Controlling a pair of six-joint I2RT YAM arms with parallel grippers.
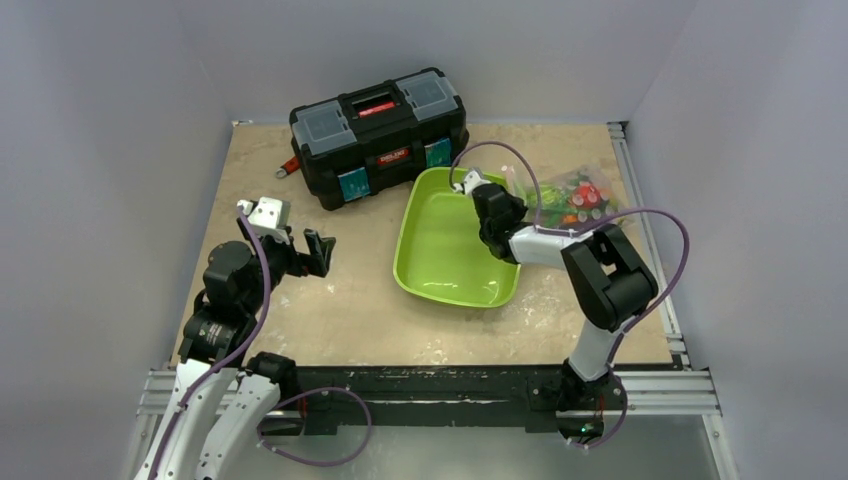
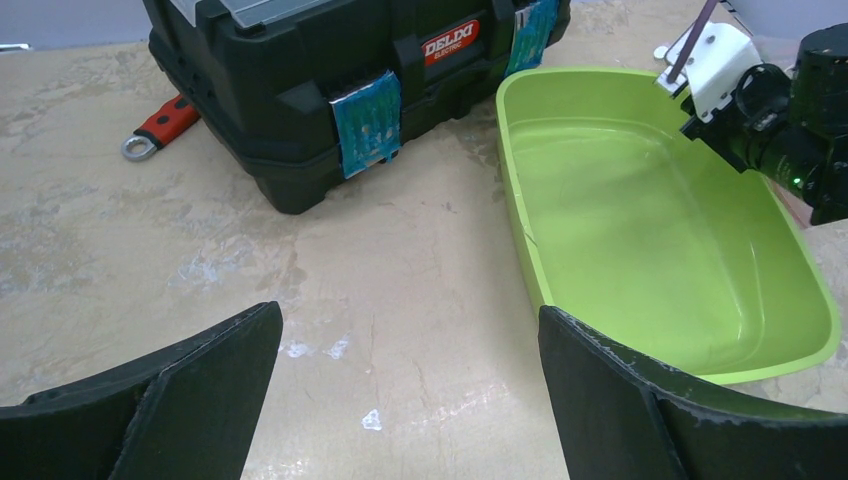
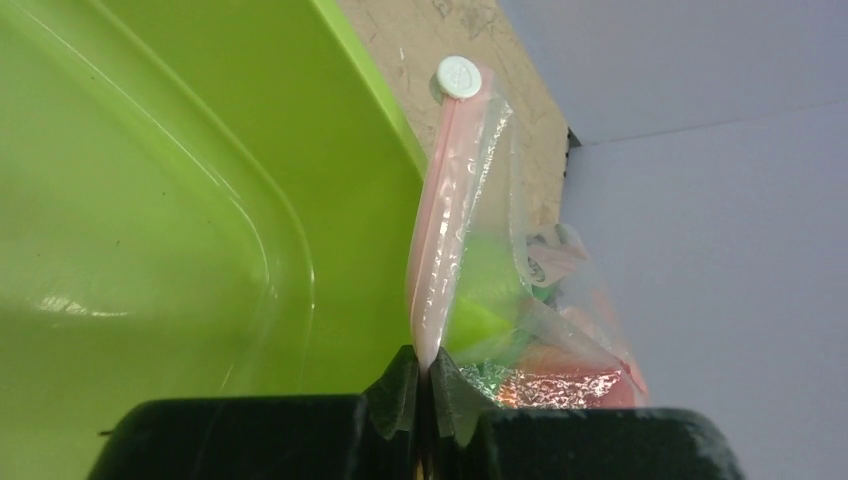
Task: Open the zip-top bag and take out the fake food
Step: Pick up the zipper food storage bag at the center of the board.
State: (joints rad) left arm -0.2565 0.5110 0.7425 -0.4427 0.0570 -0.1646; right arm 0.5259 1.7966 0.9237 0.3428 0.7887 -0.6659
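Note:
The zip-top bag (image 1: pixel 572 197) lies at the far right of the table, just beyond the tray's right rim. It is clear, with a pink zip strip (image 3: pixel 440 230) and a white slider (image 3: pixel 460 76) at the strip's far end. Fake food (image 3: pixel 560 385) shows through the plastic as red, orange and green pieces (image 1: pixel 585 197). My right gripper (image 3: pixel 425 372) is shut on the near end of the pink strip, its jaws pressed together on it. My left gripper (image 2: pixel 410 320) hangs open over bare table left of the tray, holding nothing.
A lime-green tray (image 1: pixel 420 270) sits mid-table with nothing in it (image 2: pixel 640 220). A black toolbox (image 1: pixel 380 130) stands behind it, with a red-handled tool (image 1: pixel 290 166) at its left. Grey walls close in on both sides.

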